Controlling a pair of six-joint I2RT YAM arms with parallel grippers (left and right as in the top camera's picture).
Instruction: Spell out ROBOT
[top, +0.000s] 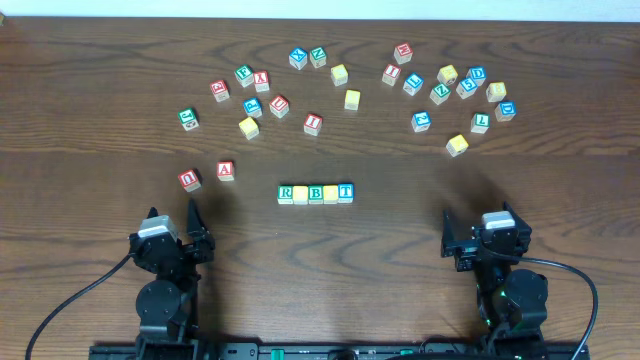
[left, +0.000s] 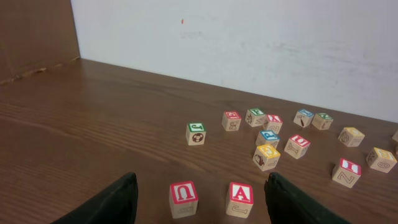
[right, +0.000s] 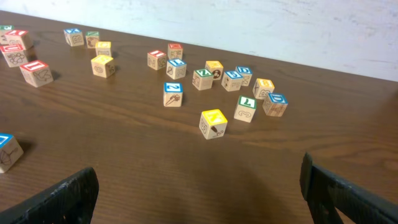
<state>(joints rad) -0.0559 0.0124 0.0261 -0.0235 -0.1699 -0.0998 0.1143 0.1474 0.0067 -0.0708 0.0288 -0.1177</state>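
A row of blocks (top: 315, 193) lies at the table's middle front, reading green R, a yellow block, green B, a yellow block, blue T. My left gripper (top: 190, 222) is open and empty near the front left; in the left wrist view its fingers (left: 200, 199) frame a red U block (left: 184, 198) and a red A block (left: 240, 198), both standing apart from them. My right gripper (top: 460, 228) is open and empty at the front right, over bare wood (right: 199, 193). The blue T block (right: 7, 149) shows at the right wrist view's left edge.
Many loose letter blocks lie scattered across the far half of the table: a left cluster around a green block (top: 187, 118), a right cluster around a yellow block (top: 457, 145). The U (top: 190, 179) and A (top: 226, 170) blocks sit ahead of the left arm.
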